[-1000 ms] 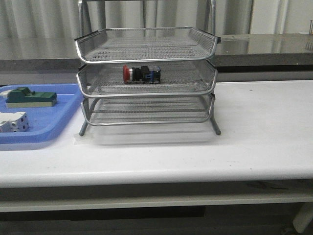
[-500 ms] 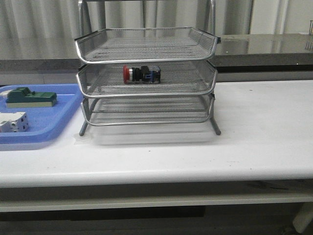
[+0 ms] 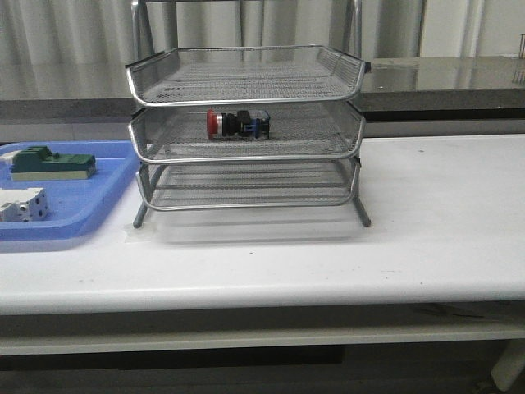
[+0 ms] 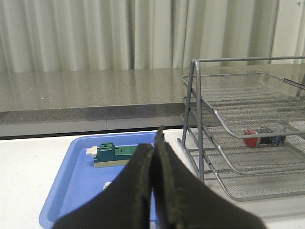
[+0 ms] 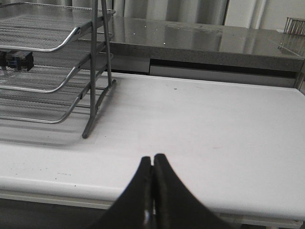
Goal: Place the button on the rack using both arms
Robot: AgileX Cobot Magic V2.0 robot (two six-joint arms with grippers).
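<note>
The left gripper (image 4: 153, 143) has its two black fingers pressed flat together, holding nothing. It hangs over the near edge of the white table (image 3: 426, 222), seen only in its own wrist view. The right gripper (image 5: 152, 164) is likewise pinched closed and empty, above bare tabletop to the right of the rack. Neither gripper nor any part of either arm shows in the front view.

Beyond the left gripper lies a flat blue tray (image 4: 71, 191). It holds a green block (image 4: 114, 153) on a pale base. The gripper's fingers cover the tray's middle, so only a white corner of a second item peeks out there. The front view shows that item plainly as a white boxy part (image 3: 20, 203), nearer the camera than the green block. The tray's left end is cut off by the picture edge.

The rack (image 3: 246, 131) stands on the table just right of the blue tray, with three wire-mesh tiers. The button (image 3: 236, 123) lies on its side in the middle tier, red head pointing left, blue block to the right. The top and bottom tiers hold nothing visible. In the right wrist view, only the button's dark rear end shows at the picture's edge. In the left wrist view its red head is seen through the mesh.
</note>
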